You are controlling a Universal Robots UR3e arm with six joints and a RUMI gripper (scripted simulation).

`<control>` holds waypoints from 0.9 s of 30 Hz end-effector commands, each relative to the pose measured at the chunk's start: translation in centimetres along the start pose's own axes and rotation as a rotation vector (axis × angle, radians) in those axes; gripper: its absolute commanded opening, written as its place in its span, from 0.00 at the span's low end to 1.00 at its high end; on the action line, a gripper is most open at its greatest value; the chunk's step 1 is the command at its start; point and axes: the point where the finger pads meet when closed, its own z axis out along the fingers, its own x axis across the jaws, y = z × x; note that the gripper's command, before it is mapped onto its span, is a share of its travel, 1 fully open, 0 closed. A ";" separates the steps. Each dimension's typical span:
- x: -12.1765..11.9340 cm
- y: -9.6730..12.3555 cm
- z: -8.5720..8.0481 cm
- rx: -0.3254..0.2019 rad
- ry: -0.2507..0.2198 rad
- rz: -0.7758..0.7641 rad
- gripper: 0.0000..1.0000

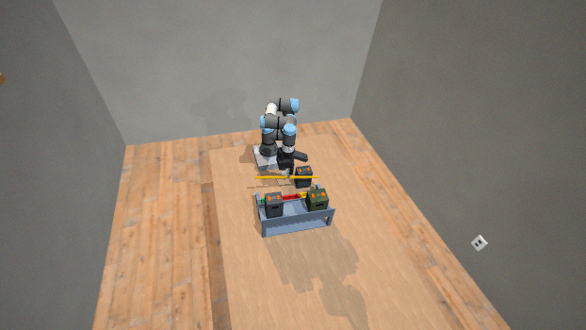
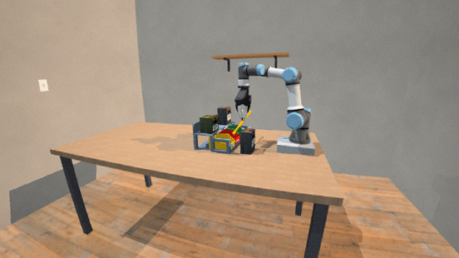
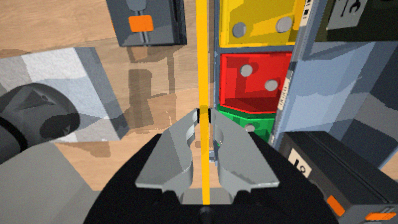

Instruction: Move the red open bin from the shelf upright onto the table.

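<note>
"How is the arm (image 1: 279, 123) (image 2: 294, 97) standing?"

"It rises from its pale base block (image 1: 258, 160) (image 2: 283, 148), bends at the elbow and reaches nearly level towards the shelf (image 1: 298, 218) (image 2: 196, 129) (image 3: 327, 82). The wrist turns down, so the gripper (image 1: 288, 174) (image 2: 243, 119) (image 3: 203, 109) points at the bench (image 1: 400, 283) (image 2: 176, 159) (image 3: 50, 22)."

"Is it holding anything?"

"Yes, its fingers are almost fully closed, their tips pinching a long yellow rod (image 1: 270, 177) (image 2: 244, 122) (image 3: 202, 55). From the wrist, the rod runs alongside the row of bins."

"And the red bin (image 1: 290, 197) (image 2: 231, 134) (image 3: 256, 87)?"

"On the shelf, between the yellow bin (image 1: 302, 194) (image 2: 221, 144) (image 3: 260, 25) and the green one. Two round grey parts show inside it. The gripper isn't gripping that bin."

"What's that on the bench in front?"

"A dark case (image 1: 303, 178) (image 2: 248, 142) (image 3: 170, 22) with orange latches, upright near the shelf's bin side."
</note>
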 end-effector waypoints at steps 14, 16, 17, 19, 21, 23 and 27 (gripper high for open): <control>-4.7 0.0 0.0 0.000 0.009 0.000 0.00; -6.3 0.0 0.0 0.000 0.011 0.000 0.00; -6.3 0.0 0.0 0.000 0.011 0.000 0.00; -6.3 0.0 0.0 0.000 0.011 0.000 0.00; -6.3 0.0 0.0 0.000 0.011 0.000 0.00; -6.3 0.0 0.0 0.000 0.011 0.000 0.00; -6.3 0.0 0.0 0.000 0.011 0.000 0.00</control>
